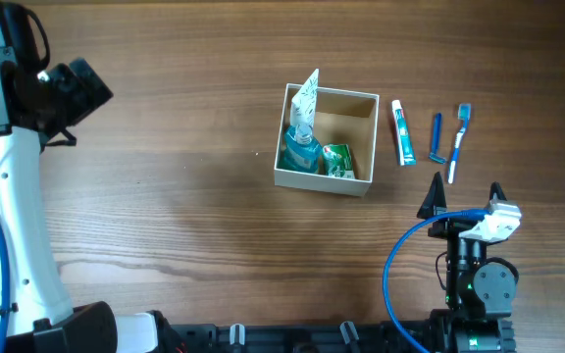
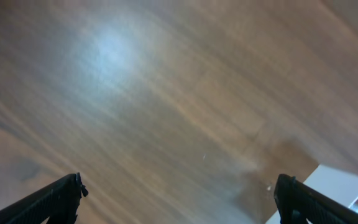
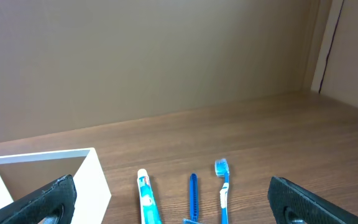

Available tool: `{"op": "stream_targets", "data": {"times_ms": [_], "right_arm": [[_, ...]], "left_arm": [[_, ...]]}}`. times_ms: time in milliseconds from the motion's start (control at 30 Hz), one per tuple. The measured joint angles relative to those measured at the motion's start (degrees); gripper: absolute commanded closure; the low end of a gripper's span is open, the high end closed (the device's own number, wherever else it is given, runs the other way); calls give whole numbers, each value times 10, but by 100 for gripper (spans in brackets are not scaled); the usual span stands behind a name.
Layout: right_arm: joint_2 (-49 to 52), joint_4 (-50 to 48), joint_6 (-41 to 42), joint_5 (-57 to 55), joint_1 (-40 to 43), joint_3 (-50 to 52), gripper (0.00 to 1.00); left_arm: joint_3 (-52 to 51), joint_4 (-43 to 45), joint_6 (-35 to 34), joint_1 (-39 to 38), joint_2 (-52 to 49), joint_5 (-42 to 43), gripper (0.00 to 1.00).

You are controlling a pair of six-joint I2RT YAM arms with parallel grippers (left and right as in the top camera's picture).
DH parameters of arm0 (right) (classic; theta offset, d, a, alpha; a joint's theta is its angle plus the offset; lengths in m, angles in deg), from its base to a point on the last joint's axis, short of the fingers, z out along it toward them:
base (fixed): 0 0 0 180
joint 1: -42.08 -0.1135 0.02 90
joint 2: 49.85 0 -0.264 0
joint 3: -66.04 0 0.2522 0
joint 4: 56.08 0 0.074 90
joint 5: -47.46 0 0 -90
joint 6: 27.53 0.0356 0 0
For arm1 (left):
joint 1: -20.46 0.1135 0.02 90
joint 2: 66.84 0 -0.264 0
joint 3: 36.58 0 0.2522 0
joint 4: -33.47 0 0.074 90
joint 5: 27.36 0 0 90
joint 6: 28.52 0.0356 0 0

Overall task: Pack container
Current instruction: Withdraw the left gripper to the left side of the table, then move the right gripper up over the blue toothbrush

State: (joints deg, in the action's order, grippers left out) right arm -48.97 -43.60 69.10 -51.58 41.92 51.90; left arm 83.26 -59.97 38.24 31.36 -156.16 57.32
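The container (image 1: 324,181), a white-walled box with a brown inside, stands mid-table. In it are a blue bottle with a white pouch (image 1: 302,127) and a green packet (image 1: 337,160). To its right lie a toothpaste tube (image 1: 403,132), a blue razor (image 1: 437,137) and a blue toothbrush (image 1: 458,142). My right gripper (image 1: 464,196) stands open just in front of these, empty. In the right wrist view the toothpaste (image 3: 145,199), razor (image 3: 193,193) and toothbrush (image 3: 222,186) lie ahead between the wide fingers. My left gripper (image 2: 178,186) is open over bare wood, with a container corner (image 2: 347,186) at lower right.
The left arm (image 1: 27,88) reaches in at the far left of the overhead view, well away from the box. A plain wall rises behind the table's far edge (image 3: 166,115). A dark cable (image 3: 328,43) hangs at the back right.
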Motion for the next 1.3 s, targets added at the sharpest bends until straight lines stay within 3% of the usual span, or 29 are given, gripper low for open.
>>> {"op": "stream_targets", "data": {"times_ms": [633,1067,1300], "right_arm": [[0,-18,0,-24,0,0,0],[0,-24,32,-35,0,0,0],[0,-32,89,-35,0,0,0]], "left_arm": [[0,0,0,0,0,0,0],[0,0,0,0,0,0,0],[0,0,0,0,0,0,0]]}}
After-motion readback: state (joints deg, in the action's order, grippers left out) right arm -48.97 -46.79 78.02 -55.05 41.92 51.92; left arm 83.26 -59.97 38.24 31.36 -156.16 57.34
